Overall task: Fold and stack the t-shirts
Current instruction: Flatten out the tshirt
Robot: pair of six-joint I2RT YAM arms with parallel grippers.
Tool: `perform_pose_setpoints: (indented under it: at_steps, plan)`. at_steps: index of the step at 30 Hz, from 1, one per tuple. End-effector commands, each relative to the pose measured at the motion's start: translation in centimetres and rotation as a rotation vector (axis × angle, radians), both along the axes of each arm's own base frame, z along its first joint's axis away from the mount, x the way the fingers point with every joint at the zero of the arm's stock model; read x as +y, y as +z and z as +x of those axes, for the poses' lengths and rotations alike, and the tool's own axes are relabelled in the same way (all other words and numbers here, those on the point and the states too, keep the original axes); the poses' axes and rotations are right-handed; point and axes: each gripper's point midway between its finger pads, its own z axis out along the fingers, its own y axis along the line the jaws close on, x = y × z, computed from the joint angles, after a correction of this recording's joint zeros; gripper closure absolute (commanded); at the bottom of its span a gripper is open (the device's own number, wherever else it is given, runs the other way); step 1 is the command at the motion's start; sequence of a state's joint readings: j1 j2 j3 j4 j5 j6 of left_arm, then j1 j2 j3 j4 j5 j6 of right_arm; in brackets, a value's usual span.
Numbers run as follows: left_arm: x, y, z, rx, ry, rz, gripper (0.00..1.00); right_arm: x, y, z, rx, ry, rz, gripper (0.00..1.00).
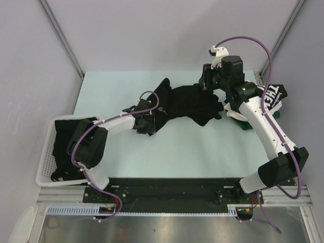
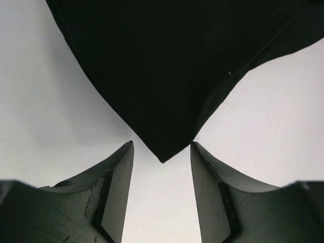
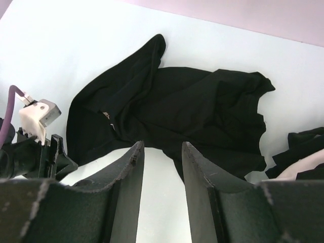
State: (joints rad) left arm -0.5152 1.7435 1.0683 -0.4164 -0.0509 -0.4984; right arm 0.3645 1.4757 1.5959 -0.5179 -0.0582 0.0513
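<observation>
Lying unfolded near the middle of the pale blue-green flat desk (image 1: 202, 152): one soft black cotton t-shirt (image 1: 187, 106), rumpled, no clean crease anywhere.

Long axis: roughly left to right across the desk, climbing slightly toward the far right. One narrow lobe, sleeve or corner, pokes toward the far edge. A pointed corner at the near-left end aims straight at the left tool (image 2: 162, 146).

Left tool: fingers spread, the shirt corner hanging just in front of the gap, not pinched.

Right tool (image 3: 162, 147): fingers spread, nothing between them, hovering over the shirt's right half.

Elsewhere: black t-shirt with big white block lettering (image 1: 273, 95), on a small pile at the desk's right edge, partly behind the right arm; how neatly it is folded cannot be told. White plastic mesh basket (image 1: 44, 167) at the near left holds dark bunched cloth (image 1: 63, 142), probably shirts awaiting their turn.

Progress, by my reckoning: partway at best. The pile is begun, the middle shirt needs flattening and every fold, and the basket is not emptied.
</observation>
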Motion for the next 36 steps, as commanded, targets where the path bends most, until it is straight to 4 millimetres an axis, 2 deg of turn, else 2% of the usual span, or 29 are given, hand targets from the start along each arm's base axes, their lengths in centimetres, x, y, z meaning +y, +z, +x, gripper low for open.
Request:
perform_pose_setpoints:
  at_steps: [1, 13, 19, 21, 23, 24, 25, 26, 30, 33, 34, 36]
  plan:
    - [-0.5, -0.1, 0.0, 0.004, 0.013, 0.022, 0.47, 0.0, 1.1, -0.3, -0.032, 0.007, 0.016, 0.59]
    - [-0.4, -1.5, 0.4, 0.016, 0.019, 0.064, 0.51, 0.1, 1.2, -1.1, -0.028, 0.023, 0.021, 0.59]
    - [-0.3, -2.5, 0.6, 0.045, 0.015, 0.095, 0.59, 0.1, 0.8, -1.3, -0.023, 0.023, 0.018, 0.59]
    - [-0.1, -2.9, 0.5, 0.054, 0.016, 0.112, 0.66, 0.1, 0.8, -1.2, -0.021, 0.023, 0.019, 0.59]
    - [0.2, -2.9, 0.5, 0.056, 0.024, 0.127, 0.78, 0.2, 0.7, -1.2, -0.017, 0.024, 0.02, 0.59]
    - [0.3, -3.0, 0.5, 0.057, 0.023, 0.135, 0.86, 0.2, 0.5, -1.1, -0.016, 0.026, 0.016, 0.59]
    - [0.6, -2.9, 0.5, 0.056, 0.029, 0.144, 1.0, 0.2, 0.4, -1.1, -0.012, 0.022, 0.017, 0.59]
    - [0.8, -2.8, 0.4, 0.056, 0.032, 0.154, 1.0, 0.2, 0.3, -1.0, -0.011, 0.021, 0.016, 0.59]
    - [2.4, -1.3, 0.8, 0.016, 0.054, 0.23, 1.0, 0.3, -0.1, -1.0, -0.004, 0.022, 0.015, 0.59]
    - [3.5, 1.9, 1.1, -0.037, 0.065, 0.266, 1.0, 0.5, -0.4, -1.0, 0.0, 0.028, 0.017, 0.59]
    - [4.0, 4.2, 1.4, -0.089, 0.083, 0.276, 1.0, 0.6, -0.4, -0.9, 0.003, 0.027, 0.02, 0.59]
    - [4.7, 7.3, 1.9, -0.163, 0.105, 0.276, 1.0, 0.6, -0.5, -0.8, 0.004, 0.027, 0.022, 0.59]
